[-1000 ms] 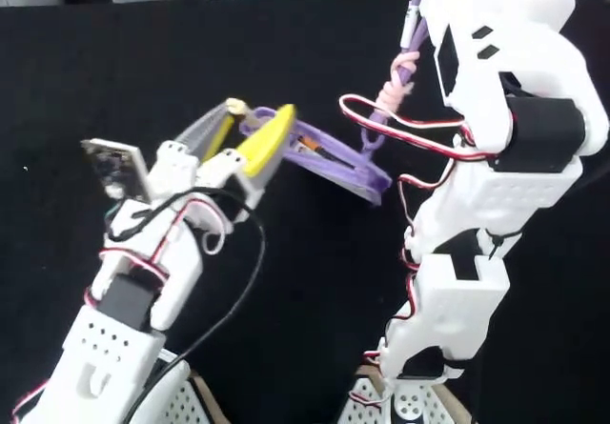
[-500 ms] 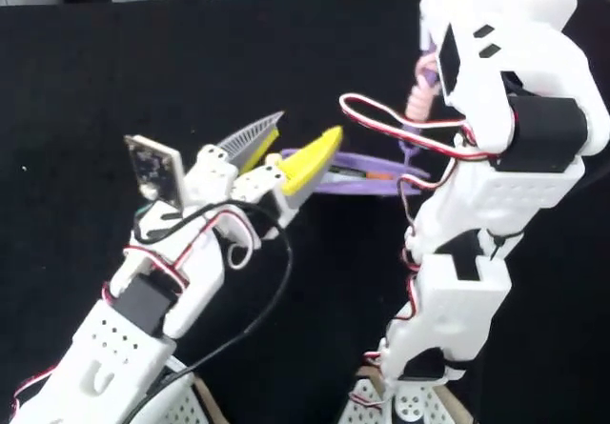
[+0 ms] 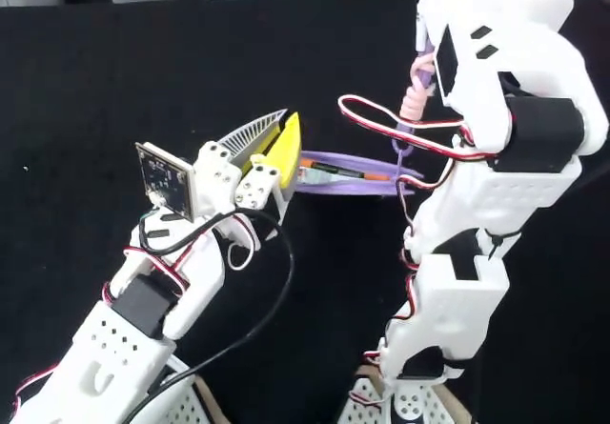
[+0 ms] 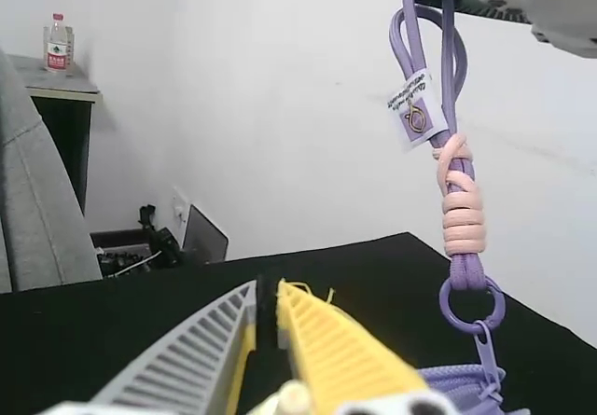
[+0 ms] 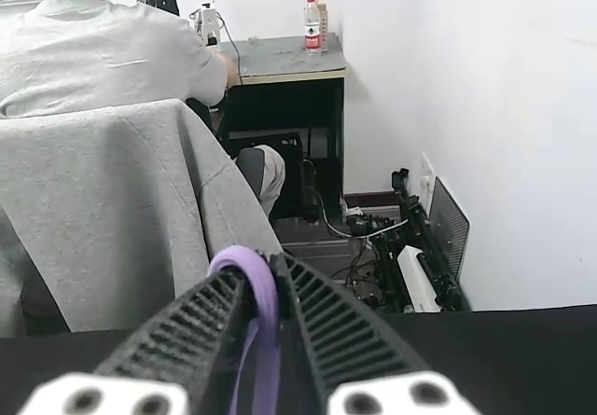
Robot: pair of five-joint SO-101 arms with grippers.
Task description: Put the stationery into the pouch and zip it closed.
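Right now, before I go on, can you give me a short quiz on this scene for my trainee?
1. True or false: the right gripper has its jaws shut on the cord.
2. The knot on the cord is: A pink, B green, C black?
3. Fill in: one jaw of the left gripper is grey, the other ____.
Key: 1 true; 2 A; 3 yellow.

Left pincer [image 3: 289, 116] beside purple pouch [image 3: 362, 186]

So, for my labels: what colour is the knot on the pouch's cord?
Pale pink knot, purple cord; best in the left wrist view.
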